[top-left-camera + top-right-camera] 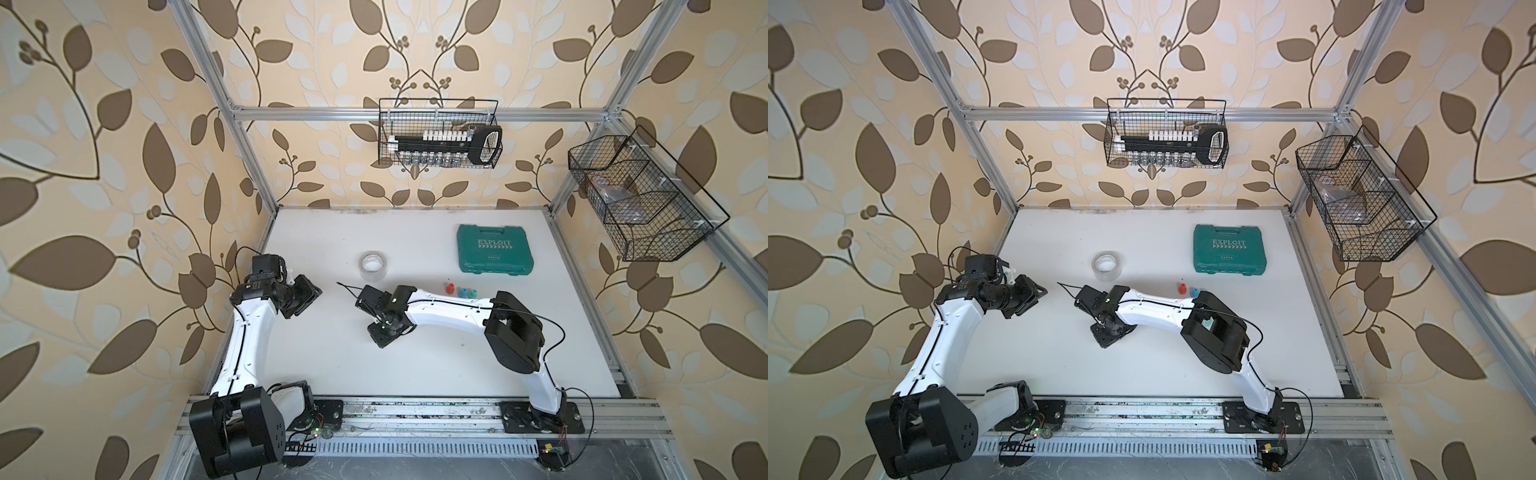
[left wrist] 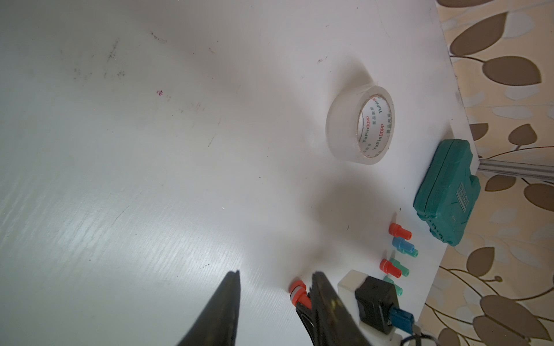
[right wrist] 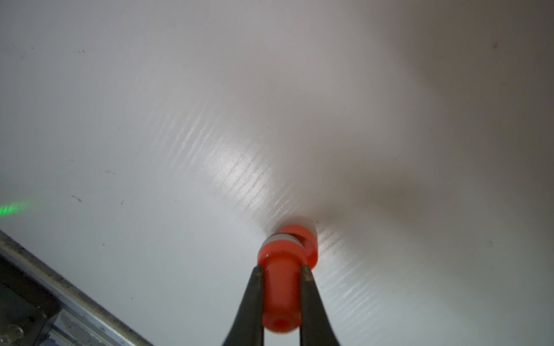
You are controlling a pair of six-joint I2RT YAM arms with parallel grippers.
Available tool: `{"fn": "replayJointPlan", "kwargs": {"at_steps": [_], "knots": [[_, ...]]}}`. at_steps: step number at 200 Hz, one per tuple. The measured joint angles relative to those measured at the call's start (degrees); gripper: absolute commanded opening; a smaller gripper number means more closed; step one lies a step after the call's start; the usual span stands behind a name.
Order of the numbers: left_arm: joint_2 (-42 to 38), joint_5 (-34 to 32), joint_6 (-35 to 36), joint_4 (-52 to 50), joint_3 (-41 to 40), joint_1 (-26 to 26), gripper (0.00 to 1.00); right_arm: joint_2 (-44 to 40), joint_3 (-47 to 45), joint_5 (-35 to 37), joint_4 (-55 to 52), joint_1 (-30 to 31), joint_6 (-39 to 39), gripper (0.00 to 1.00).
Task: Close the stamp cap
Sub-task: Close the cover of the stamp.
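- Down on the bench [image 3: 150,119], our right fingers [image 3: 254,302] clench the stamp [image 3: 281,287]; its skewed-looking cap [image 3: 311,247] may jam.
- Our left fingers [image 2: 230,299], released, steady nothing if it skids.

stamp [image 3: 281,287]: orange-red, grey band. table [image 1: 415,374]: white, dark specks. tape roll [image 1: 372,266]: translucent white, red print inside. case [image 1: 495,249]: teal, pale lettering. small stamps [image 2: 403,244]: red, blue, green. wallpaper [image 1: 104,166]: cream, brown and pale leaf pattern. wire baskets [image 1: 438,99]: black. arms [image 1: 440,316]: white and black.
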Motion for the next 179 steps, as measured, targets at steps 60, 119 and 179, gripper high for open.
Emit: {"fn": "replayJointPlan", "kwargs": {"at_steps": [60,119,179], "knots": [[0.0,0.0,0.0,0.0,0.02,0.0,0.42,-0.04,0.0,0.15,0.22,0.0,-0.13,0.0],[0.0,0.0,0.02,0.02,0.0,0.0,0.42,-1.16,-0.04,0.15,0.33,-0.44,-0.13,0.0],[0.0,0.02,0.02,0.0,0.0,0.0,0.42,-1.42,-0.04,0.17,0.24,-0.68,-0.17,0.0]]}}
